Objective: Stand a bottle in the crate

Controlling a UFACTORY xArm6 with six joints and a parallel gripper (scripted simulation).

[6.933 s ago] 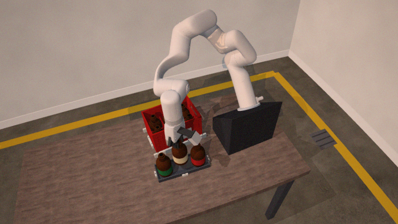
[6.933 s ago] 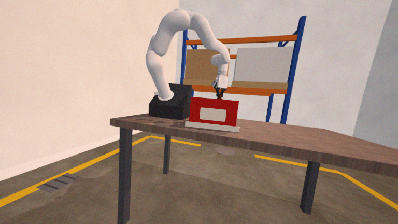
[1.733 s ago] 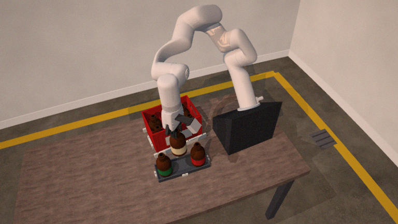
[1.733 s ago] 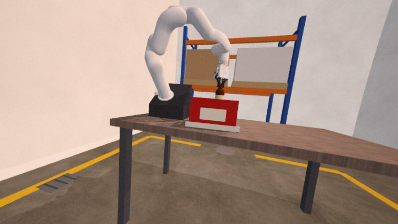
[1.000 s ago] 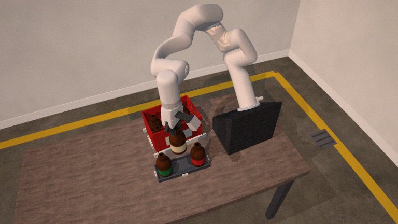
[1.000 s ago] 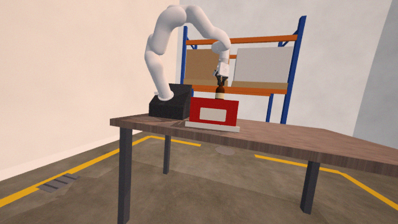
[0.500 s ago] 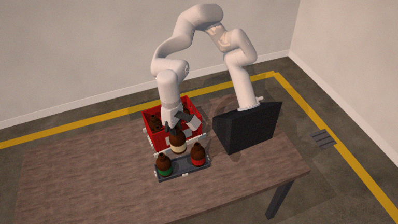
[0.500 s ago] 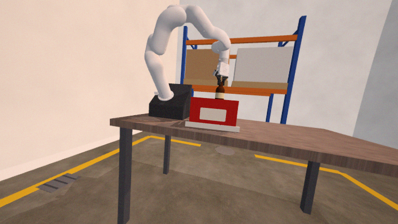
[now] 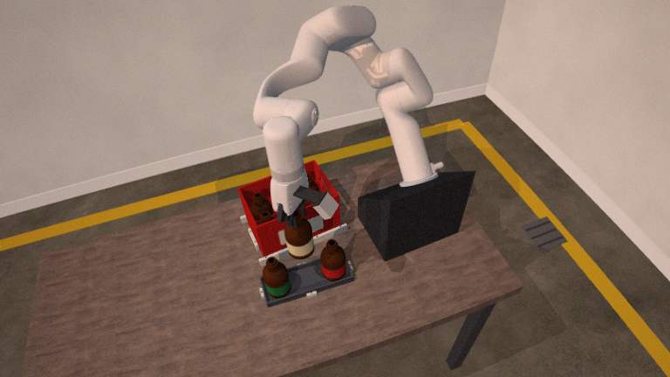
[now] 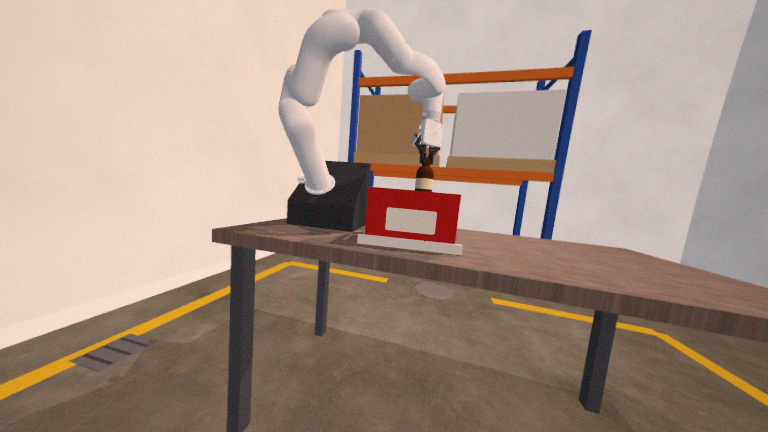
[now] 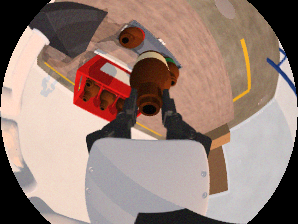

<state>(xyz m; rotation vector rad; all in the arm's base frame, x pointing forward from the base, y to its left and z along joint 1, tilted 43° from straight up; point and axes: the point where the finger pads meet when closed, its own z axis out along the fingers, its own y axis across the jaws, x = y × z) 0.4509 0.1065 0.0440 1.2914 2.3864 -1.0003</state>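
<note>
My gripper (image 9: 289,216) (image 10: 425,157) (image 11: 149,96) is shut on the neck of a brown bottle with a cream label (image 9: 299,240) (image 10: 423,181) (image 11: 153,76) and holds it upright in the air, above the grey tray in front of the red crate (image 9: 269,234) (image 10: 375,214) (image 11: 91,76). Several brown bottles (image 9: 260,206) stand in the crate's cells. On the grey tray (image 9: 306,278) in front of the crate stand a green-labelled bottle (image 9: 275,277) and a red-labelled bottle (image 9: 332,260) (image 11: 132,36). The tray is hidden behind the crate in the exterior view.
The arm's black base block (image 9: 414,210) (image 10: 330,198) stands right of the crate. The wooden table (image 9: 140,281) (image 10: 590,268) reaches far to the left. A blue and orange shelf rack (image 10: 558,134) stands behind the table.
</note>
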